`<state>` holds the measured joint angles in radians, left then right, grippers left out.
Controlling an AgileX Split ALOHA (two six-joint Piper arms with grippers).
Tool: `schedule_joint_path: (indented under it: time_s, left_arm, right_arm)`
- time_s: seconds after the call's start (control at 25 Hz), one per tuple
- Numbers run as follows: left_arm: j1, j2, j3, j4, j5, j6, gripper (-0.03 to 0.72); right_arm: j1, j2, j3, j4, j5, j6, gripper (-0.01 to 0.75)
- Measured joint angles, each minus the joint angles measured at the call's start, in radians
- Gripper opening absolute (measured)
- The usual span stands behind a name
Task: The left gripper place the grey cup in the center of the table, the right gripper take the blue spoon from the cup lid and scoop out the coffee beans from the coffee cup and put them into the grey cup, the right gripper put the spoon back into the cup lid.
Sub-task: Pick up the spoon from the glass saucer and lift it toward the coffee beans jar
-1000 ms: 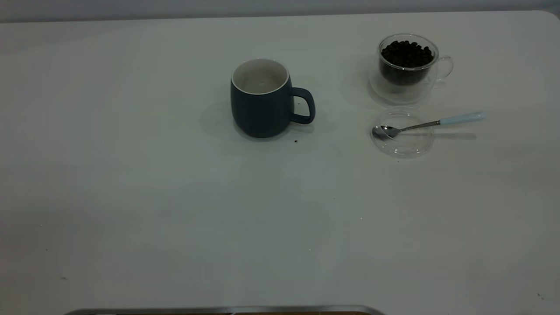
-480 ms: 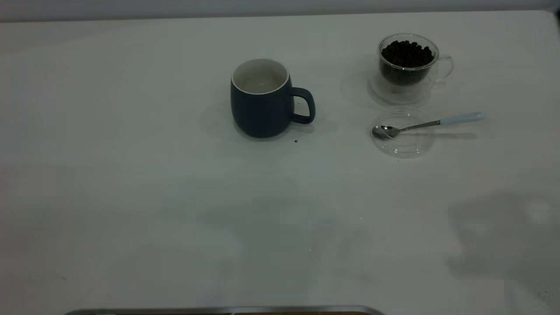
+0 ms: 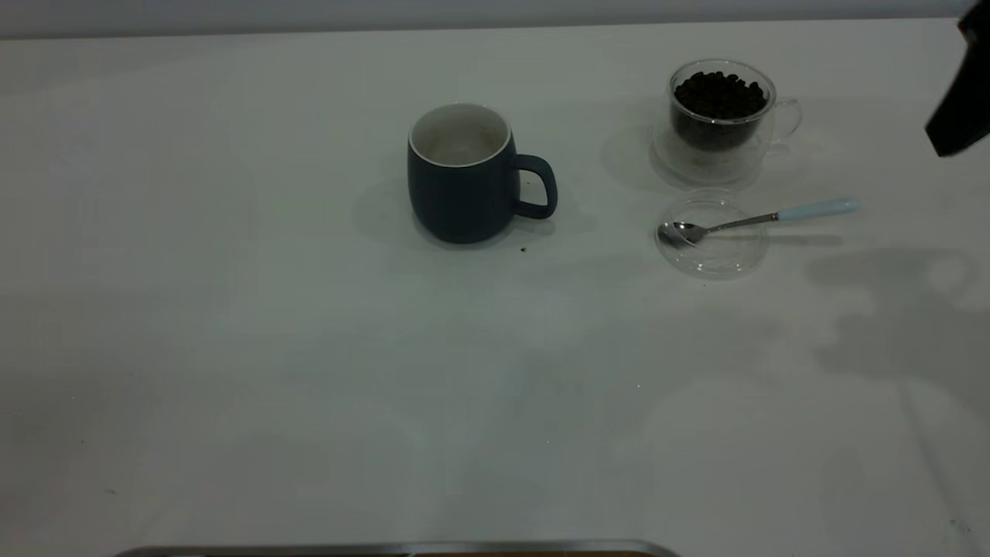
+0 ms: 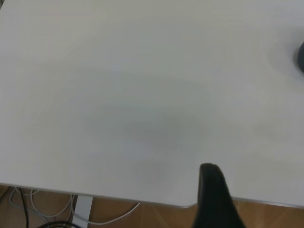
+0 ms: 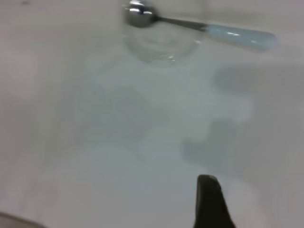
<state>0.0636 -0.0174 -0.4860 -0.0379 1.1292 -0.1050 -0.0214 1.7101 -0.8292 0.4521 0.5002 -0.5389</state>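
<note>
While the grey cup (image 3: 462, 176) stands mid-table, the blue spoon (image 3: 762, 219) lies with its bowl in the cup lid (image 3: 711, 236), just beside the coffee cup (image 3: 721, 112). The right gripper (image 3: 963, 97), at the table's right edge, is open.

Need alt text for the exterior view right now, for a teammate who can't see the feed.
A grey cup stands near the middle of a white table, its handle toward the glass coffee cup of coffee beans. Nearer the camera than that cup, the blue spoon rests with its bowl in the clear cup lid. A dark part of the right arm enters at the right edge.
</note>
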Motion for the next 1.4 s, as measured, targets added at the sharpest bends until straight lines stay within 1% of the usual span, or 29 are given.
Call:
schedule_joint_path:
  time_s: [0.08,0.2,0.32,0.4,0.44,0.72,1.12,1.4]
  left_arm:
    - [0.0,0.0,0.0,0.0,0.0,0.0,0.514]
    - [0.0,0.0,0.0,0.0,0.0,0.001,0.514]
    - [0.0,0.0,0.0,0.0,0.0,0.001,0.514]
    - [0.0,0.0,0.0,0.0,0.0,0.001,0.514]
    - [0.0,0.0,0.0,0.0,0.0,0.001,0.514]
    - [0.0,0.0,0.0,0.0,0.0,0.001,0.514]
    - [0.0,0.0,0.0,0.0,0.0,0.001,0.514]
    - [0.0,0.0,0.0,0.0,0.0,0.001,0.514]
  right_arm:
    - [-0.058,0.075,-0.046,0.082,0.015,-0.096,0.507]
    - [-0.131,0.201,-0.114,0.269,0.048,-0.274,0.507]
    - [-0.196,0.327,-0.196,0.454,0.137,-0.449,0.507]
    - [-0.226,0.4,-0.248,0.531,0.201,-0.528,0.507]
    - [-0.233,0.433,-0.273,0.547,0.216,-0.556,0.507]
    - [-0.239,0.551,-0.386,0.571,0.259,-0.589,0.507]
    - [-0.278,0.659,-0.438,0.577,0.304,-0.599,0.507]
    - [-0.282,0.736,-0.468,0.656,0.363,-0.655,0.507]
